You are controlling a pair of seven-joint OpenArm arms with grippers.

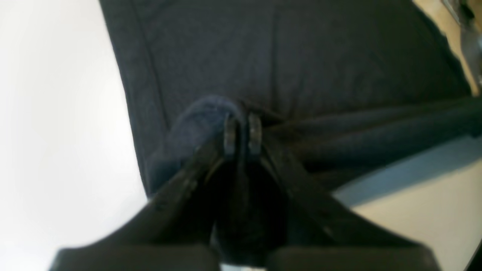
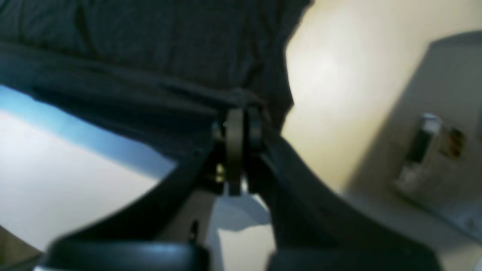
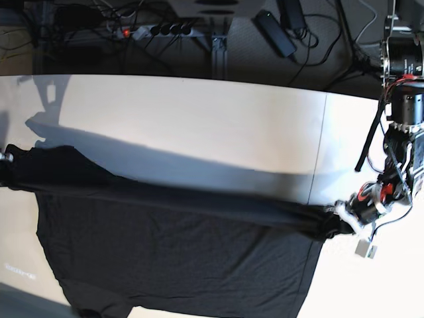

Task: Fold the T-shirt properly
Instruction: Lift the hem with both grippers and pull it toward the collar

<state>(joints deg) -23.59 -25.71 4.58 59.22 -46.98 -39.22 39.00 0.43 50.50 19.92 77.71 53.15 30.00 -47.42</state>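
Black cloth, the shirt (image 3: 179, 252), hangs stretched over the near part of the white table (image 3: 199, 126). Left gripper (image 1: 243, 137) and right gripper (image 2: 241, 131) each pinch shut on an end of its far edge, probably to keep it taut for folding. No writing is readable.

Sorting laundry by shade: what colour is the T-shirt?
Plain black, no pattern visible; the T-shirt shows best in the base view.
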